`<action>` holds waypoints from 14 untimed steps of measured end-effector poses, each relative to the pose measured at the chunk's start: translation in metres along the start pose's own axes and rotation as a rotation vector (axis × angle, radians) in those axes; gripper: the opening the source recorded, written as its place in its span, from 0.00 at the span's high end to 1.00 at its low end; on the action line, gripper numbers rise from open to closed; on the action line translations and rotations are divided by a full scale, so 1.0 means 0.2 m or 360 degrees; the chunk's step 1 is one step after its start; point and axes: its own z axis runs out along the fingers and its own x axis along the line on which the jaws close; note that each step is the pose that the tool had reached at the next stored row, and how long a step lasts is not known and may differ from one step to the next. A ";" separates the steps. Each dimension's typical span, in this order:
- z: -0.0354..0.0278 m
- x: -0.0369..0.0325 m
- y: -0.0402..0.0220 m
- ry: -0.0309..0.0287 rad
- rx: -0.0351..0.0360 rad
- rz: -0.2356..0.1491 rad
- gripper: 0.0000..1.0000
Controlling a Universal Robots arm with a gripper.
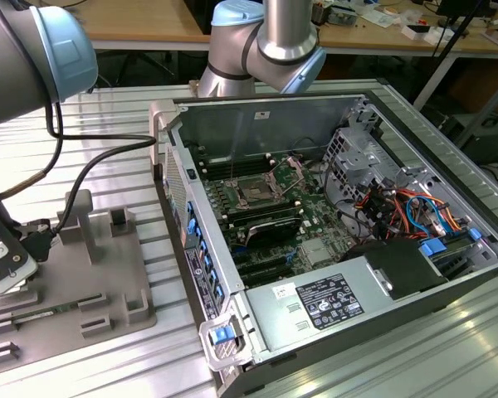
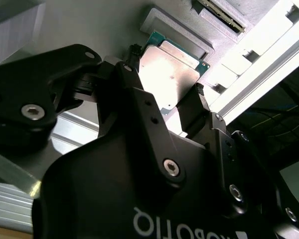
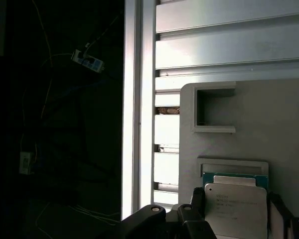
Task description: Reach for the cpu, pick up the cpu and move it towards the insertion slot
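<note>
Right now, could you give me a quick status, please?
Gripper straddles cpu. Cpu flat in grey tray recess, top bare. Insertion slot apart, inside open case.

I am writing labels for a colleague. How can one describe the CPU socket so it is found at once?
Look inside the open computer case, at the green motherboard. The insertion slot is the square socket with a dark centre and shiny metal frame; its neighbours are long, narrow black memory slots.
</note>
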 end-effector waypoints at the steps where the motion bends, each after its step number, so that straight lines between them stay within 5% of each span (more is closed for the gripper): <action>1: 0.000 0.000 0.000 0.00001 0.0000 0.0000 0.45; 14: -0.034 0.000 0.001 0.00005 0.0000 0.0000 0.45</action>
